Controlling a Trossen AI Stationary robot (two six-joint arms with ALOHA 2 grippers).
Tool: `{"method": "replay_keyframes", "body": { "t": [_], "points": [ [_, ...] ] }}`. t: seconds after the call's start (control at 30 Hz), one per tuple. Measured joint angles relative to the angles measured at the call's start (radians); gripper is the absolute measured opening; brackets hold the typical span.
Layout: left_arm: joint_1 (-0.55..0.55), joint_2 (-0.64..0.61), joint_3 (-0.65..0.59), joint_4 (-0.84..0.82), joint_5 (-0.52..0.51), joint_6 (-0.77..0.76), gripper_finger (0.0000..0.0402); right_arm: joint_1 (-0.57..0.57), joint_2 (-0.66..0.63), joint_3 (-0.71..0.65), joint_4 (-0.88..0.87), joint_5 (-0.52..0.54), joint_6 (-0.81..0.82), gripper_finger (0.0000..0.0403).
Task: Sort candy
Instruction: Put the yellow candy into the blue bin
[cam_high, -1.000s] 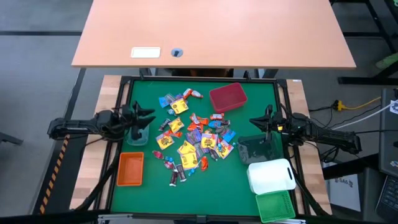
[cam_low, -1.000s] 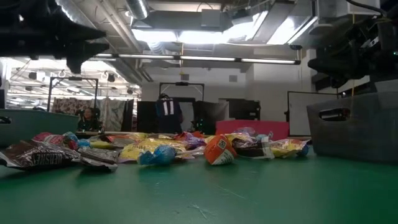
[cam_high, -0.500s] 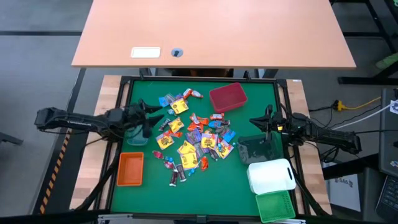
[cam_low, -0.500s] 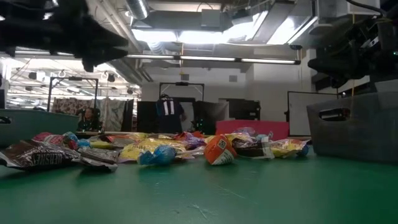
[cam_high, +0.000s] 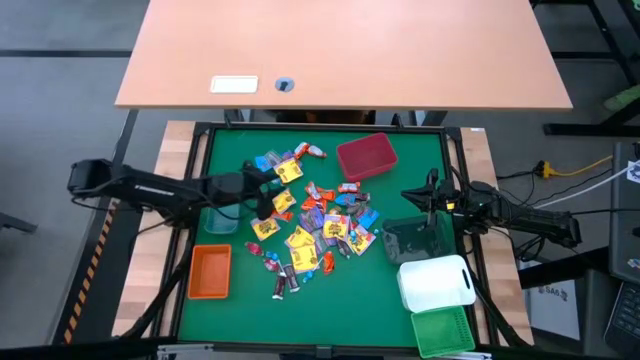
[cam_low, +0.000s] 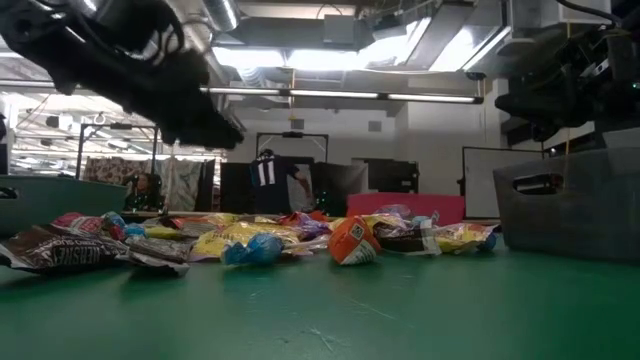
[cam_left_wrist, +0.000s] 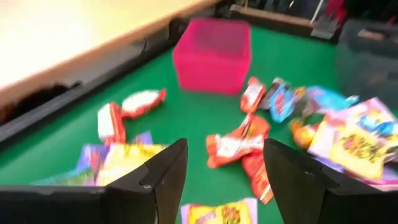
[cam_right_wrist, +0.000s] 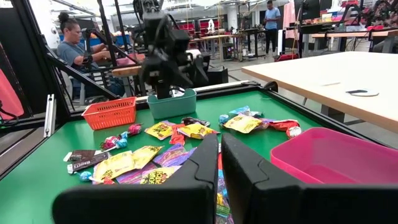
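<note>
The candy (cam_high: 312, 225), many small wrapped sweets in yellow, orange-red, blue and purple, lies in a loose pile on the middle of the green table top. My left gripper (cam_high: 265, 196) hangs open over the pile's left edge, slanting down and touching nothing. In the left wrist view an orange-red wrapper (cam_left_wrist: 239, 146) lies beyond the gap between its fingers (cam_left_wrist: 168, 177). My right gripper (cam_high: 408, 196) waits shut at the table's right side, above a dark bin (cam_high: 415, 238), and holds nothing. The right wrist view shows its fingers (cam_right_wrist: 219, 163) pressed together.
A red bin (cam_high: 366, 157) stands at the far side. A clear bin (cam_high: 220, 216) and an orange bin (cam_high: 210, 270) stand at the left. White (cam_high: 435, 283) and green (cam_high: 443, 330) bins stand near right. A raised black rim (cam_high: 200, 150) frames the table; people (cam_right_wrist: 71, 43) sit beyond it.
My left arm has reached out from the table's left edge toward the right, over the clear bin to the candy pile's left edge. Its gripper has tipped from level to slanting downward. The candy and my right arm have kept still.
</note>
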Motion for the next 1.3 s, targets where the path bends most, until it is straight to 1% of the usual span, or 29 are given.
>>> {"method": "replay_keyframes", "body": {
  "t": [0.17,0.43,0.67,0.9,0.97,1.03,1.3],
  "points": [
    [0.017,0.103,0.0,-0.001,0.057,-0.057,0.0199,0.0,0.0,0.0,0.0,0.0,0.0,0.0021],
    [0.018,0.221,0.0,-0.001,0.058,-0.084,0.0199,0.0,0.0,0.0,0.0,0.0,0.0,0.0021],
    [0.018,0.283,0.0,-0.001,0.059,-0.129,0.0199,0.0,0.0,0.0,0.0,0.0,0.0,0.0021],
    [0.018,0.312,0.0,0.001,0.107,-0.13,0.0197,0.0,0.0,0.0,0.0,0.0,0.0,0.0021],
    [0.018,0.319,0.0,0.0,0.11,-0.13,0.0189,0.0,0.0,0.0,0.0,0.0,0.0,0.0021],
    [0.018,0.323,0.0,-0.001,0.11,-0.13,0.0172,0.0,0.0,0.0,-0.001,0.0,0.0,0.0021],
    [0.018,0.323,0.0,0.0,0.109,-0.129,0.0083,0.0,0.0,0.0,0.0,0.0,0.0,0.0021]
  ]
}}
